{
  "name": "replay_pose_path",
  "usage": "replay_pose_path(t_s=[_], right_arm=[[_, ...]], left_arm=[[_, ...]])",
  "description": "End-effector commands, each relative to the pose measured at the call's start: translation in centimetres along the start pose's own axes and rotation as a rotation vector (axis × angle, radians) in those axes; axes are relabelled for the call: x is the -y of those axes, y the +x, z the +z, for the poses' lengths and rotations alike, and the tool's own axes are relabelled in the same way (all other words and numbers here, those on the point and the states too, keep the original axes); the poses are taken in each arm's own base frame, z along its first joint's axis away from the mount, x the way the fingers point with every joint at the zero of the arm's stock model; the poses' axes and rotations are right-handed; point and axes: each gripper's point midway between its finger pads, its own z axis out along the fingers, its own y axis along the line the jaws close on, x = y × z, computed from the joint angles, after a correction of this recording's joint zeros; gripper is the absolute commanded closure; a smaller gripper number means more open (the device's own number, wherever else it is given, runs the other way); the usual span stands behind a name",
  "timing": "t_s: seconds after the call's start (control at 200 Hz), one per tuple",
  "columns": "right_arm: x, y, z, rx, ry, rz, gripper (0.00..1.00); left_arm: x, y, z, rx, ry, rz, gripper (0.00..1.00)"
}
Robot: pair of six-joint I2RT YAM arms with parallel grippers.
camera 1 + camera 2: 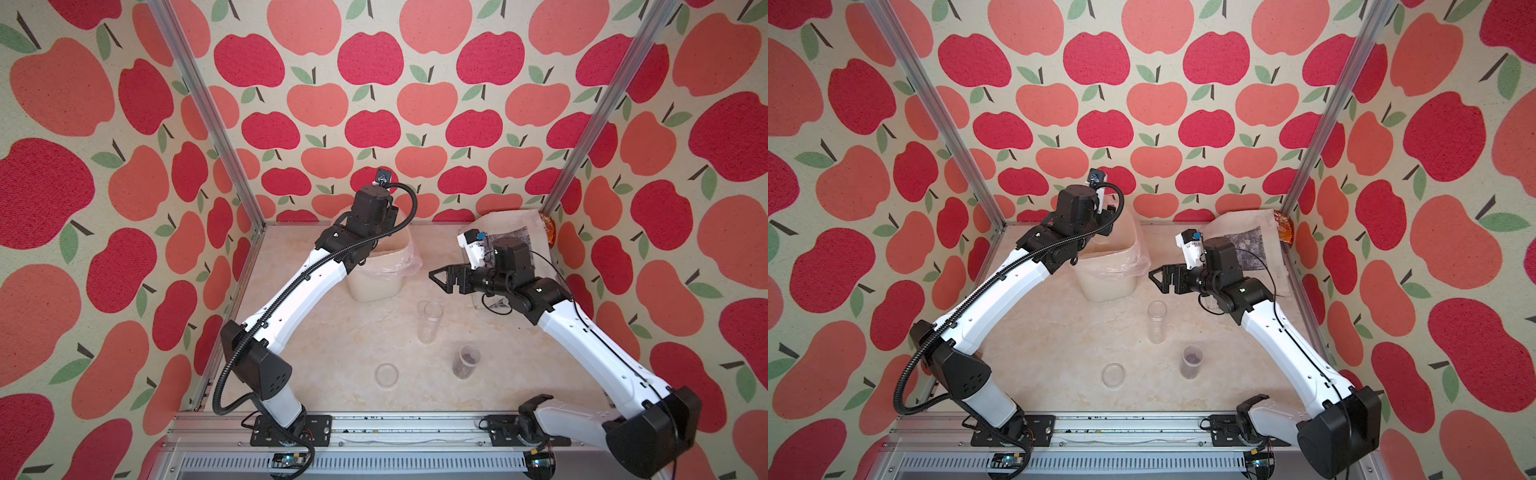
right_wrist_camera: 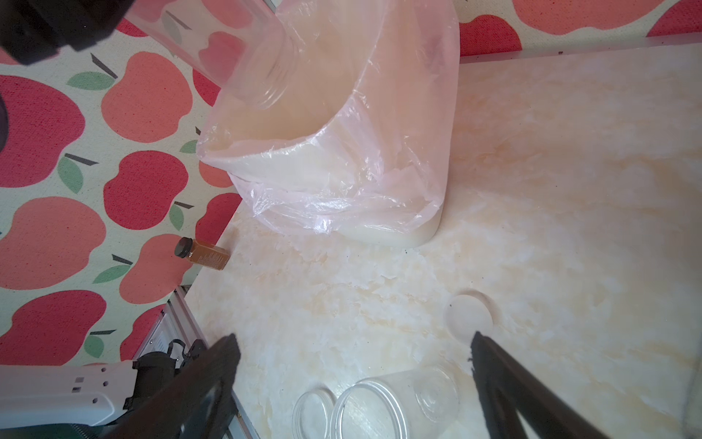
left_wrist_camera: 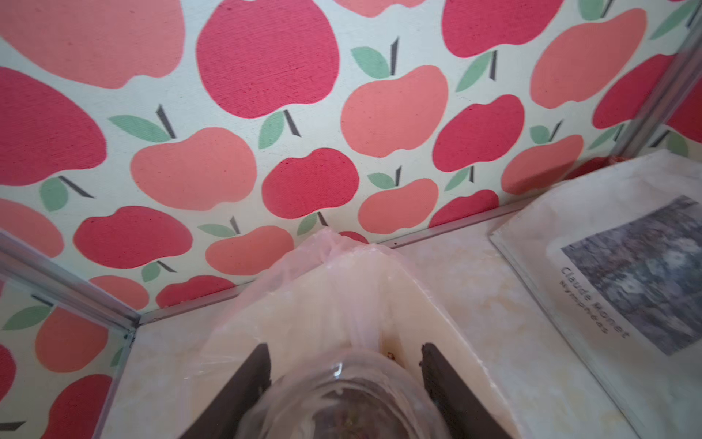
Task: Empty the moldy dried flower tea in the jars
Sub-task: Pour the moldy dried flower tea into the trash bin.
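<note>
My left gripper (image 3: 343, 347) is shut on a clear jar (image 3: 345, 399) and holds it tilted over the cream bin (image 3: 429, 304). In the right wrist view this jar (image 2: 243, 57) points its open mouth down into the bin (image 2: 380, 228). Brown bits of tea (image 3: 342, 422) show dimly through the jar's base. My right gripper (image 1: 434, 276) hangs open above the table with nothing between its fingers. Just in front of it stands an empty open jar (image 1: 430, 322). A third jar (image 1: 467, 361) with dark tea inside stands nearer the front. A clear lid (image 1: 386, 374) lies flat at front centre.
A Claude Monet print (image 3: 626, 273) lies at the back right, under my right arm in both top views. An orange packet (image 1: 549, 228) sits in the back right corner. A small amber bottle (image 2: 201, 256) lies at the table's left edge. Another lid (image 2: 469, 317) lies below my right gripper.
</note>
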Motion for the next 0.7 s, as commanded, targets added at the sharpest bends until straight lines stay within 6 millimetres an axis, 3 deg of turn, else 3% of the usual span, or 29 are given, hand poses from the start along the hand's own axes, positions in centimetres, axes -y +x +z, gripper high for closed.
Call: replay_pose_path(t_s=[0.0,0.06,0.17,0.205,0.29,0.32,0.36,0.46,0.505,0.565,0.6,0.695], right_arm=[[0.1,-0.1,-0.5,0.016,0.005,-0.006,0.01],[0.2,0.0,-0.4,0.013,0.010,-0.006,0.01],[0.3,0.2,-0.4,0.005,0.010,-0.003,0.01],[0.3,0.2,-0.4,0.005,0.008,-0.001,0.01],[0.4,0.4,-0.5,0.006,0.011,-0.003,0.01],[0.5,0.4,-0.5,0.007,0.015,-0.006,0.01],[0.5,0.4,-0.5,0.004,0.015,-0.007,0.01],[0.6,0.5,-0.5,-0.001,0.017,-0.004,0.01],[0.5,0.5,-0.5,-0.002,0.014,-0.004,0.01],[0.6,0.6,-0.4,-0.003,0.016,-0.003,0.01],[0.7,0.6,-0.5,-0.001,0.018,-0.002,0.01],[0.7,0.7,-0.4,-0.007,0.016,0.000,0.01]], left_arm=[[0.7,-2.7,-1.8,0.130,-0.105,0.176,1.00],[0.9,-2.7,-1.5,0.097,-0.103,0.193,1.00],[-2.5,-0.4,-0.6,-0.050,0.022,-0.200,1.00],[-2.4,-0.7,-0.9,-0.019,0.004,-0.159,1.00],[0.3,-3.0,-2.1,0.133,-0.135,0.189,1.00],[0.8,-3.3,-2.0,0.142,-0.152,0.238,1.00],[0.4,-2.7,-1.6,0.088,-0.115,0.170,1.00],[-2.6,-0.3,-0.4,-0.061,0.041,-0.225,1.00],[-2.3,-0.8,-0.8,-0.011,0.008,-0.148,1.00],[-0.4,-2.3,-1.6,0.097,-0.090,0.105,1.00],[0.5,-2.5,-1.6,0.109,-0.101,0.159,1.00],[-1.5,-0.5,-0.5,-0.045,0.035,-0.146,1.00]])
